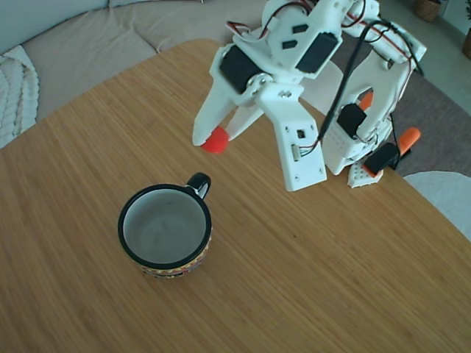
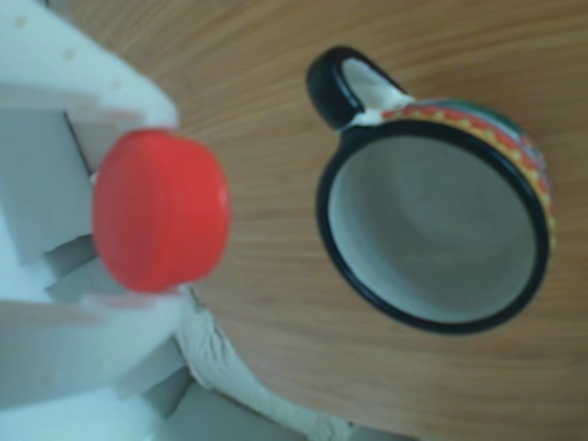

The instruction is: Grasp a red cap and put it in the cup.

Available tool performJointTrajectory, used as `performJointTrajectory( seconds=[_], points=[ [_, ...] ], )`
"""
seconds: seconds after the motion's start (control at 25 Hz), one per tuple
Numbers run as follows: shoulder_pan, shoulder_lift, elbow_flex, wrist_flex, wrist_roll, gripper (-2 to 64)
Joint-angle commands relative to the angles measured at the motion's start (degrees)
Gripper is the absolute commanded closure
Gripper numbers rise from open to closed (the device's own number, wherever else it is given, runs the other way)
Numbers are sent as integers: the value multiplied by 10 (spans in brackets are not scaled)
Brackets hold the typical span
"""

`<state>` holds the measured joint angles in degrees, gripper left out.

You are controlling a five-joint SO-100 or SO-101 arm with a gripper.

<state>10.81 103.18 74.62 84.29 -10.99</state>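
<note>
The red cap (image 1: 215, 140) is pinched between the two white fingers of my gripper (image 1: 214, 137), which is shut on it. In the fixed view it sits up and to the right of the cup (image 1: 147, 213), a short gap from the black handle (image 1: 199, 182). The cup stands upright on the wooden table (image 1: 309, 279), and its pale inside is empty. In the other view the cap (image 2: 161, 209) fills the left side, held by my gripper (image 2: 138, 213), with the cup (image 2: 432, 230) to its right, mouth towards the camera.
The arm's white base (image 1: 360, 140) with orange parts stands at the table's right back edge. A beige sofa (image 1: 88, 44) lies behind the table, and a pale round object (image 1: 445, 195) sits off the right edge.
</note>
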Motion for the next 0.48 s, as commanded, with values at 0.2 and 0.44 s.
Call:
performJointTrajectory(
  seconds=[0.2,0.44],
  points=[
    [-3,-84,-147,-6,-3,601],
    [-4,-174,-212,-6,-4,601]
  ],
)
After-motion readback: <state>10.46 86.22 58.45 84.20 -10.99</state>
